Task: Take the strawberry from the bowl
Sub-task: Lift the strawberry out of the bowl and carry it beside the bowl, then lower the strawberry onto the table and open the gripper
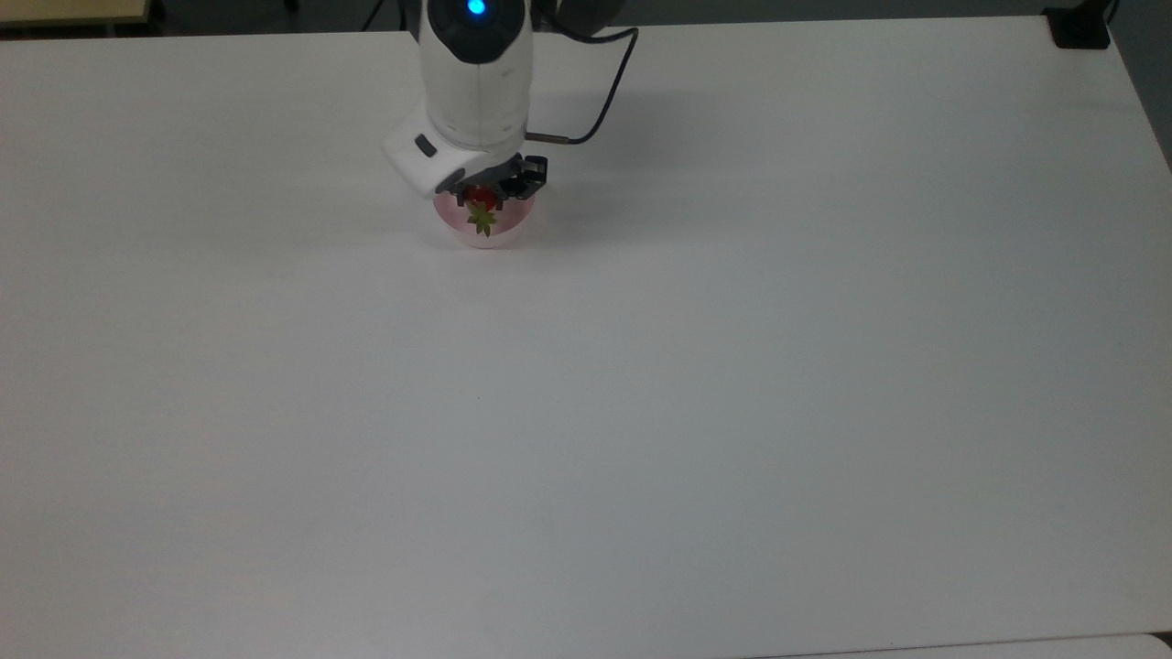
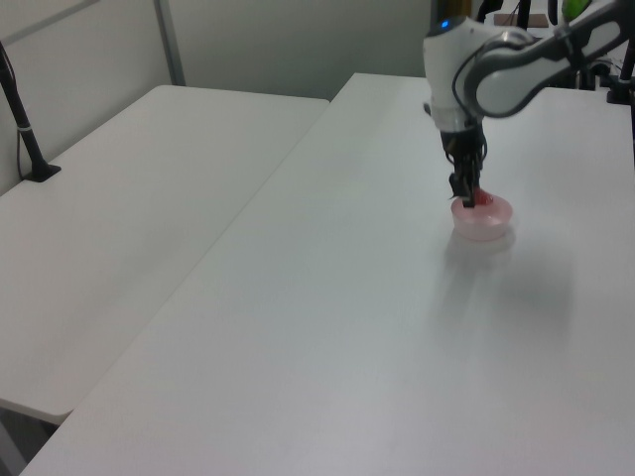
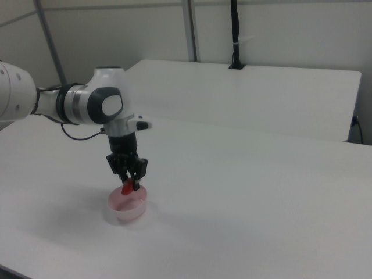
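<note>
Strawberry is pinched between closed end effector fingers, hung tilted just above the bowl, lower left of the right view.

The top view looks steeply down on the white tabletop from high up, with the arm entering at its upper edge. The left view stands off one side, lower and slanted, and sees the arm at its upper right. The right view looks from the opposite side, nearer and lower, with the arm at its left. All three share the pink bowl under the arm.
</note>
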Available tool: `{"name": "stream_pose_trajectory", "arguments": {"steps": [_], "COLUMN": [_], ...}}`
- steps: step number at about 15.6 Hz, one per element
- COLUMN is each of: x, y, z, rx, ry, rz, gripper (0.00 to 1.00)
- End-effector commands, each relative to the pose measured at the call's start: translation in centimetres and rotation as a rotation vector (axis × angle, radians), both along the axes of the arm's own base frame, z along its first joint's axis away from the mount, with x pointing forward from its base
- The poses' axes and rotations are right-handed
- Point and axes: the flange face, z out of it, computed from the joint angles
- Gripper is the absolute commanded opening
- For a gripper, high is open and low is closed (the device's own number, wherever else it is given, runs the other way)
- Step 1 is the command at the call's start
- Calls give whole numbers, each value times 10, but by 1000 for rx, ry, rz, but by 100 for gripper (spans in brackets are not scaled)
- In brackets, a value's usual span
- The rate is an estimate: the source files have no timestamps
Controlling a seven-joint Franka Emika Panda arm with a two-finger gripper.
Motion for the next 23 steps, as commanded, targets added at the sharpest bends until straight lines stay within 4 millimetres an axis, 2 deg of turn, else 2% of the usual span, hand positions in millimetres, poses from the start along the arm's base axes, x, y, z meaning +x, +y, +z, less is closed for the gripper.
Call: {"name": "stream_pose_trajectory", "arguments": {"steps": [1, 3, 7, 11, 13, 15, 16, 18, 21, 23], "x": [11, 17, 18, 5, 3, 9, 8, 5, 5, 4], "y": [-43, -80, -144, -212, -229, -232, -236, -244, -247, -247], "z": [47, 55, 46, 17, -9, -39, -49, -55, -46, -23], "rx": [40, 48, 41, 6, 5, 5, 8, 12, 17, 2], "ry": [-22, -43, -59, -7, -4, -18, -17, -12, -22, -53], "rz": [55, 88, 147, 166, 159, 144, 134, 120, 101, 46], "gripper": [35, 35, 36, 36, 36, 36, 36, 37, 70, 95]}}
